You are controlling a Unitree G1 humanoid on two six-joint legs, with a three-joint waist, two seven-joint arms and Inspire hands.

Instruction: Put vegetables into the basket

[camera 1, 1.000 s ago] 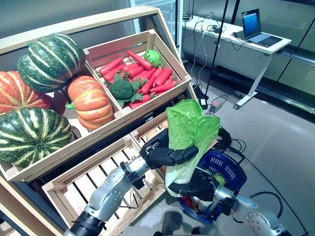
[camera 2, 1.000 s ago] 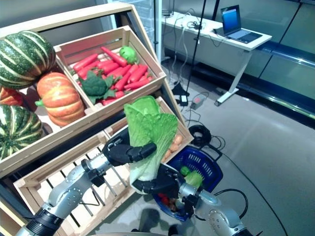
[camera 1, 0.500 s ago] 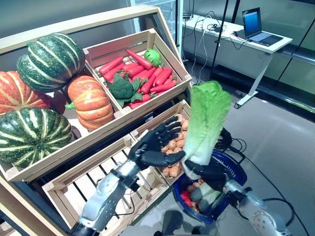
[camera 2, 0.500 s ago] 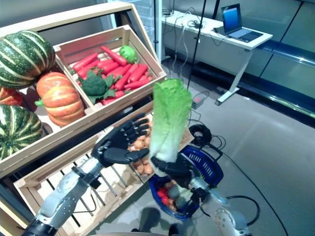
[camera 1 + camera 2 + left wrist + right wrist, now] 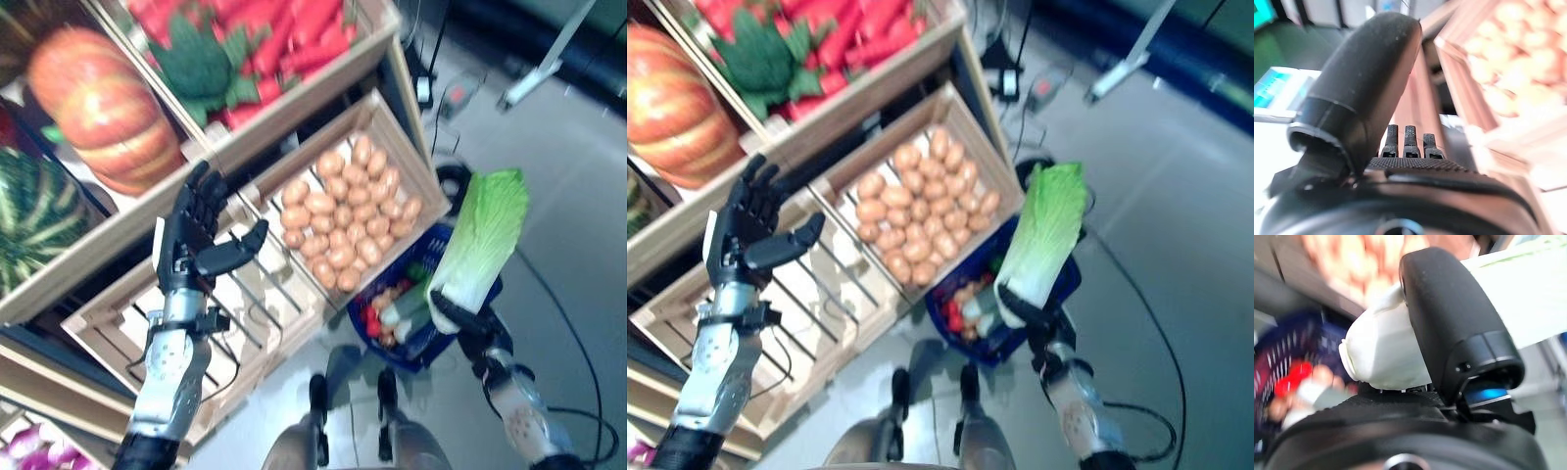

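Note:
My right hand (image 5: 462, 315) is shut on a napa cabbage (image 5: 479, 237), gripping its white base and holding it upright above the right rim of the blue basket (image 5: 427, 341). The right wrist view shows my thumb across the white stalk (image 5: 1382, 352). The basket stands on the floor and holds red, green and pale vegetables (image 5: 392, 313). My left hand (image 5: 196, 240) is open and empty, fingers spread, raised over the slatted lower crate (image 5: 225, 313) of the stand.
The wooden stand (image 5: 137, 225) with its crates takes up the left and upper side; a crate of potatoes (image 5: 338, 225) stands beside the basket. Grey floor lies to the right, with cables (image 5: 568, 323) and a white desk leg (image 5: 534, 59) farther back.
The camera has tilted down. My left hand has let go of the cabbage and drawn back left over the stand. My right hand now holds the cabbage alone, over the basket's right side.

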